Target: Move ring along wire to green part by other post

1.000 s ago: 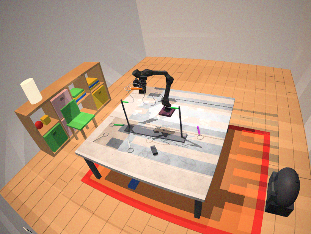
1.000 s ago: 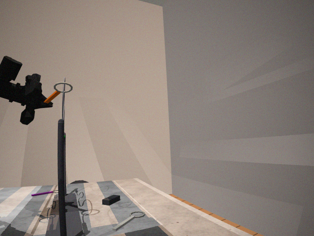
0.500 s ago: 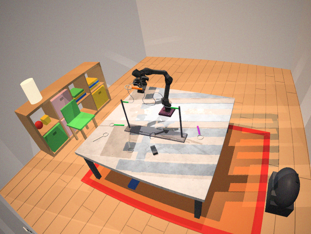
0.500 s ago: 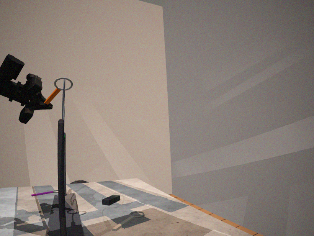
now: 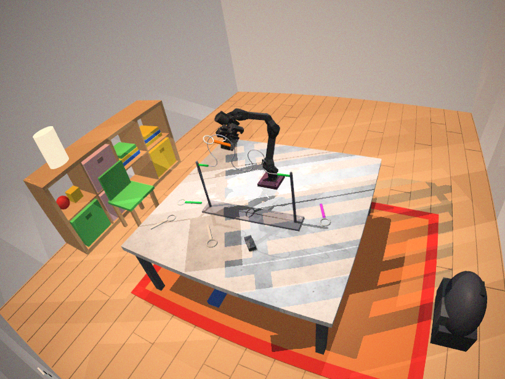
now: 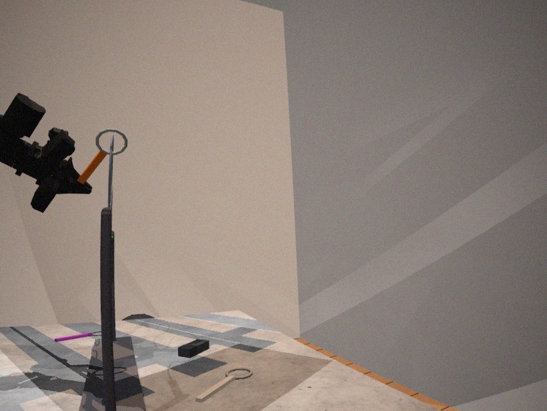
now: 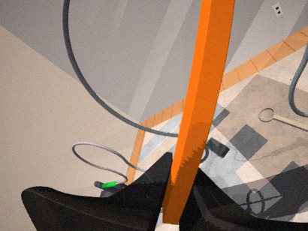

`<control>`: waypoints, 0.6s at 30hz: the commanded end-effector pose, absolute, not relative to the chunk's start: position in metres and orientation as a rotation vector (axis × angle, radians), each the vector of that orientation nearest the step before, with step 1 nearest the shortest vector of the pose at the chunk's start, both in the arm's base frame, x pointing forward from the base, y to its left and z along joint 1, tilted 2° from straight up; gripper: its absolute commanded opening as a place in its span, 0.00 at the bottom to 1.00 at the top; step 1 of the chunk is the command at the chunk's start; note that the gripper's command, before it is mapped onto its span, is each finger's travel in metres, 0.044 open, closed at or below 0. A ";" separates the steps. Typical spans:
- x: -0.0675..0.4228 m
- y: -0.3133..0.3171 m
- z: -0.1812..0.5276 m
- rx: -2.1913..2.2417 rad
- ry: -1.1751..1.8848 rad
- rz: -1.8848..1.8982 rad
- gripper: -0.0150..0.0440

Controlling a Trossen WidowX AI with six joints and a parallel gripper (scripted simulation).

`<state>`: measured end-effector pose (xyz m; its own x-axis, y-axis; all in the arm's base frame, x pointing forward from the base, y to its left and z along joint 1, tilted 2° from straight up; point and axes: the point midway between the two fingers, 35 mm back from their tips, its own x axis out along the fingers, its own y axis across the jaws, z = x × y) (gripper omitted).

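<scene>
My gripper (image 5: 231,146) (image 6: 85,185) (image 7: 175,159) is shut on the orange handle (image 5: 222,143) (image 6: 92,167) (image 7: 206,75). The ring (image 5: 203,139) (image 6: 97,141) is held high, beside the wire's raised left part in the top view. In the exterior view it appears to encircle the grey wire (image 6: 110,185) (image 7: 87,91) near its top; any gap is too small to tell. The ring is out of the wrist view. One green part (image 5: 203,165) is at the left post (image 5: 204,185); the other green part (image 5: 284,175) (image 7: 110,184) is at the right post (image 5: 292,197).
Loose on the table lie a green-handled ring (image 5: 193,202), a magenta-handled ring (image 5: 322,210) (image 6: 73,337), two cream-handled rings (image 5: 210,233) (image 6: 215,389) and a black block (image 5: 250,243) (image 6: 193,348) (image 7: 218,147). Wire bends pass close behind the handle in the wrist view.
</scene>
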<state>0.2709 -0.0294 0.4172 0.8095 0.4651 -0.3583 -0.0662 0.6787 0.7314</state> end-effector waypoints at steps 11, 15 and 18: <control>0.272 -0.033 0.415 0.593 0.554 0.262 0.00; 0.272 -0.034 0.414 0.548 0.552 0.247 0.00; 0.272 -0.035 0.413 0.514 0.550 0.235 0.00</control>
<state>0.2729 -0.0351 0.4119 0.8245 0.3657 -0.4319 -0.0705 0.8236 0.5628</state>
